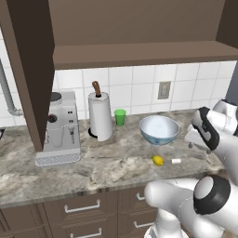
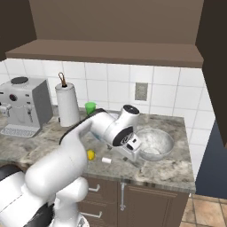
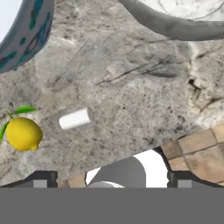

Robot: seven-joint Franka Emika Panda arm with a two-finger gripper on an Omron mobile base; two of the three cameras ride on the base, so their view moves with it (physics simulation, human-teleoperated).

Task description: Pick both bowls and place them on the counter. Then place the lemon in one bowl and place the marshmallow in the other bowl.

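Note:
Both bowls stand on the counter (image 1: 107, 167). The white bowl with the blue and red pattern (image 1: 159, 129) is left of my hand, and the grey-white marbled bowl (image 2: 153, 144) is at the right. The lemon (image 1: 158, 160) and the marshmallow (image 1: 176, 161) lie side by side near the front edge. My gripper (image 2: 131, 159) hovers open and empty above the counter between the bowls. In the hand view the lemon (image 3: 22, 133) and marshmallow (image 3: 75, 118) lie at lower left, the patterned bowl (image 3: 22, 35) at upper left, the marbled bowl (image 3: 175, 22) at upper right.
A coffee machine (image 1: 62, 130), a paper towel roll (image 1: 100, 116) and a small green cup (image 1: 120, 116) stand at the back left. Wall cabinets (image 1: 135, 28) hang overhead. The counter ends at the right, with tiled floor (image 2: 208, 213) beyond it.

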